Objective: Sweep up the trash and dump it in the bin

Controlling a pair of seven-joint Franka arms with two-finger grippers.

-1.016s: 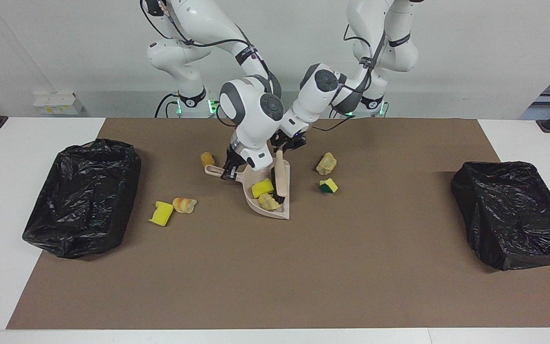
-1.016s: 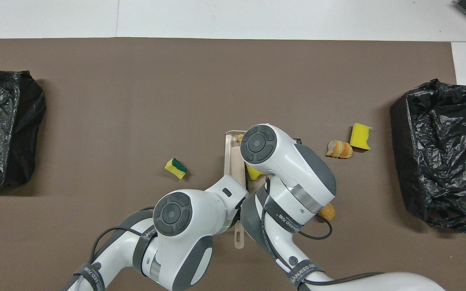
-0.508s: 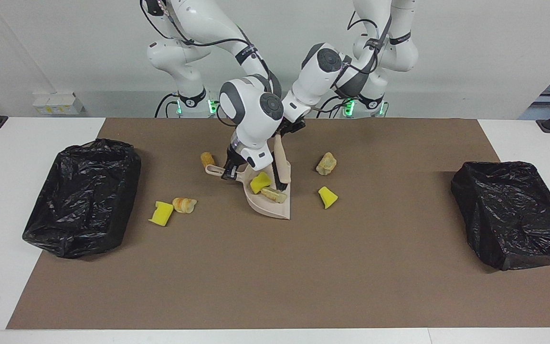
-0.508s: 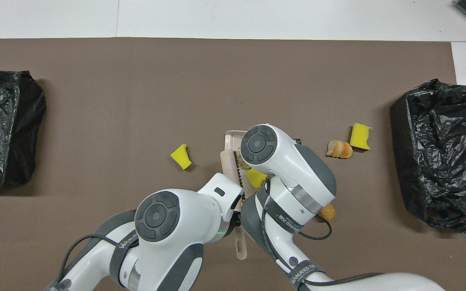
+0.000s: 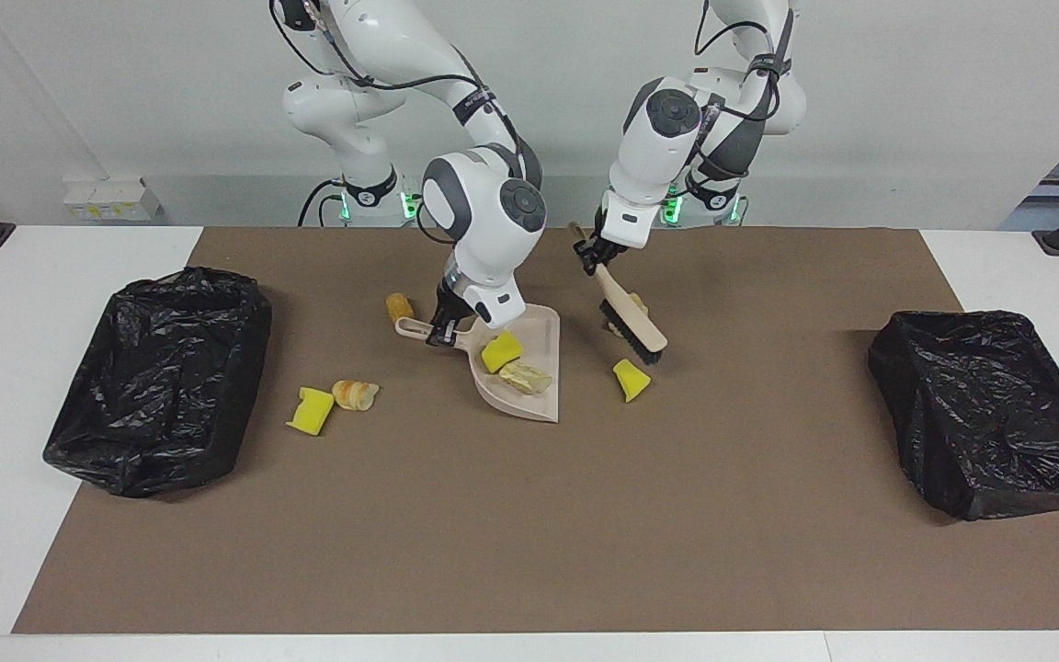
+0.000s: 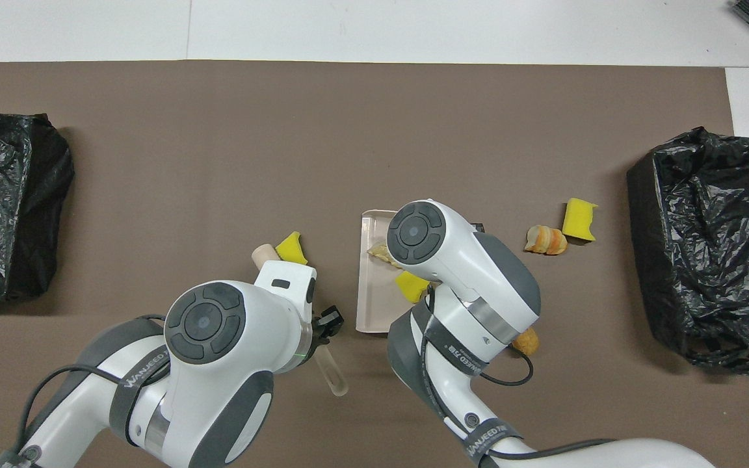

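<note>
Scanning the facing view from its one edge to the other, we meet first the black-lined bin (image 5: 160,379) at the right arm's end of the table, then a yellow sponge chunk (image 5: 311,410) touching a bread-like lump (image 5: 355,394) just beside that bin. Next comes an orange-brown nugget (image 5: 398,305) close to the dustpan's handle, nearer the robots than the pan. The right gripper (image 5: 442,329) is clenched on that handle, pinning the beige dustpan (image 5: 543,328) to the mat with a yellow sponge piece (image 5: 501,351) and a bread lump (image 5: 525,377) lying inside it. Beside the pan's open mouth, toward the left arm's end, a yellow sponge wedge (image 5: 631,380) sits on the mat. The left gripper (image 5: 589,255) is clamped on the handle of the hand brush (image 5: 631,315), which slants down so its bristles hang just above the wedge; whether they touch the mat we cannot quite tell. A tan lump (image 5: 638,302) is mostly hidden by the brush, nearer the robots than the wedge. Last comes the second black bin (image 5: 984,409). We judge the coming stroke turns on this: the wedge lies between the bristles and the pan's mouth, with the brush's long axis running roughly along that mouth, so a drag toward the right arm's end should carry it in. The left arm is the nearer one and already has the brush.
</note>
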